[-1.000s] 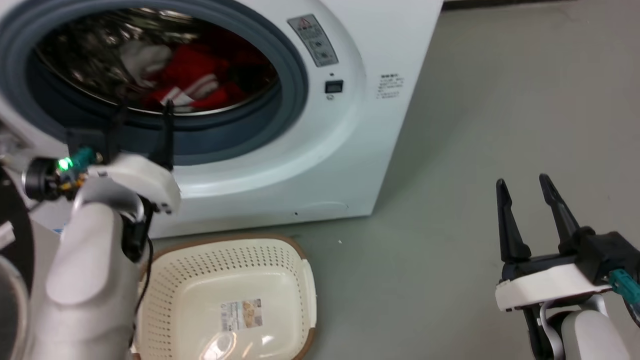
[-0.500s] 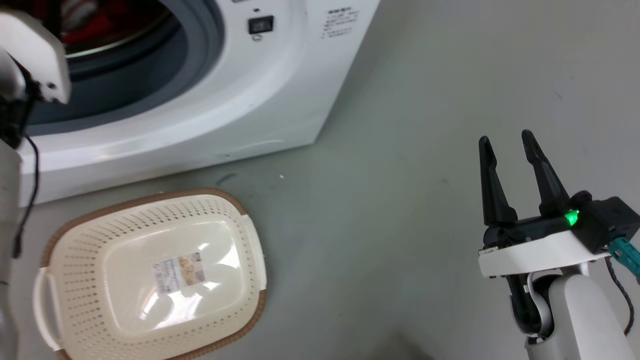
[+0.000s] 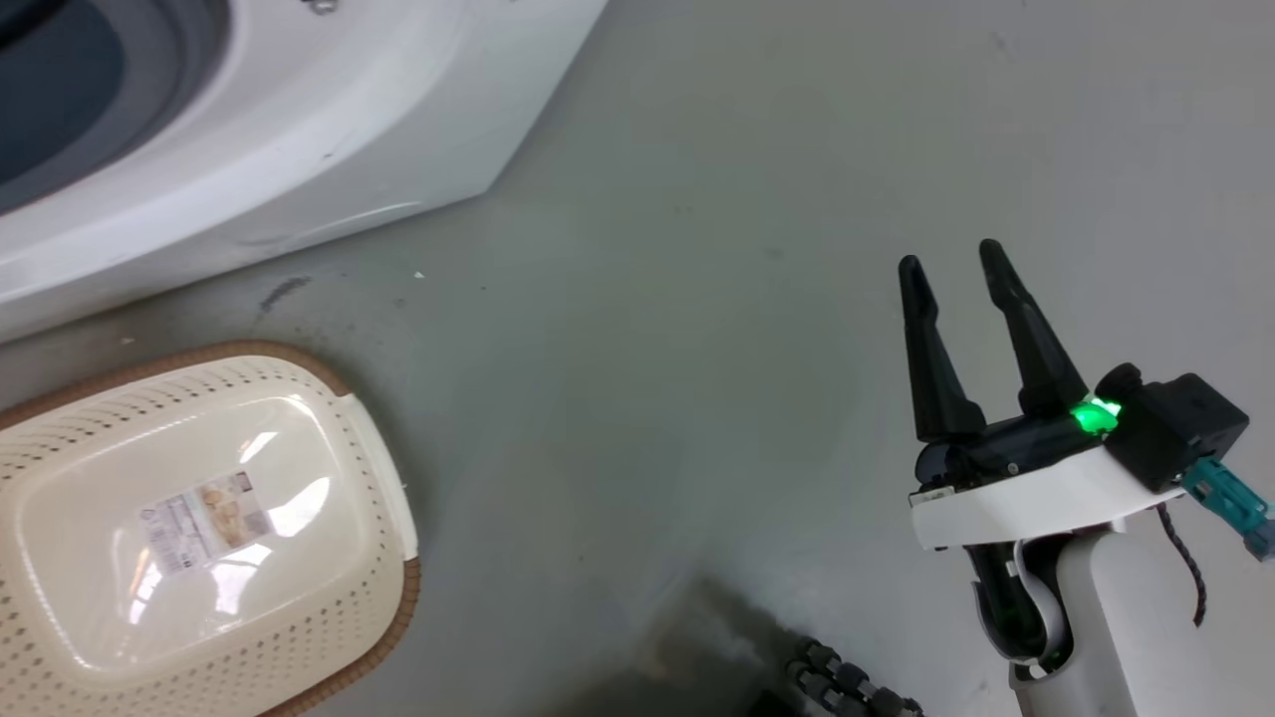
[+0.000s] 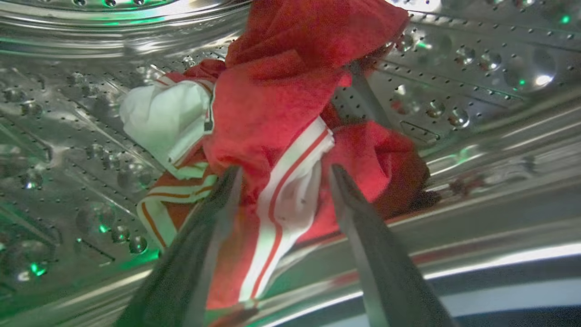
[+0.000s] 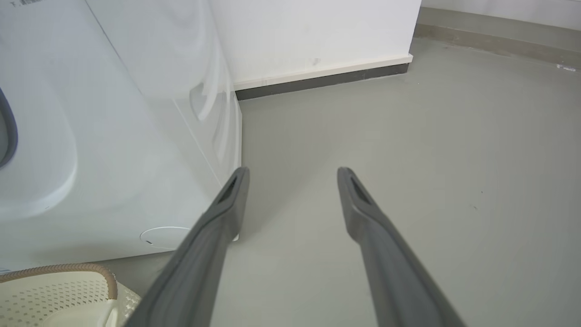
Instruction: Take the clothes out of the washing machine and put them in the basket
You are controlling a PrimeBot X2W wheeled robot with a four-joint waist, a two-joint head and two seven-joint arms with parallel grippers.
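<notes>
Head view: the washing machine fills the upper left, with part of its grey door seal in the corner. The basket stands on the floor just in front of it, and holds only its label. My right hand hovers at the lower right, well apart from both. Its 2 fingers are spread and hold nothing, and a green light glows at the wrist.

Left wrist view: my left hand is inside the steel drum with its 2 fingers spread. They straddle a fold of white striped trim on the clothes. I cannot tell whether the fingers touch the cloth. The red garments lie heaped on the drum wall, with a piece of white fabric at their left.

Right wrist view: my right hand has its fingers apart over bare floor. The washing machine is on the left, and a corner of the basket sits at the lower left. A white wall stands behind.
</notes>
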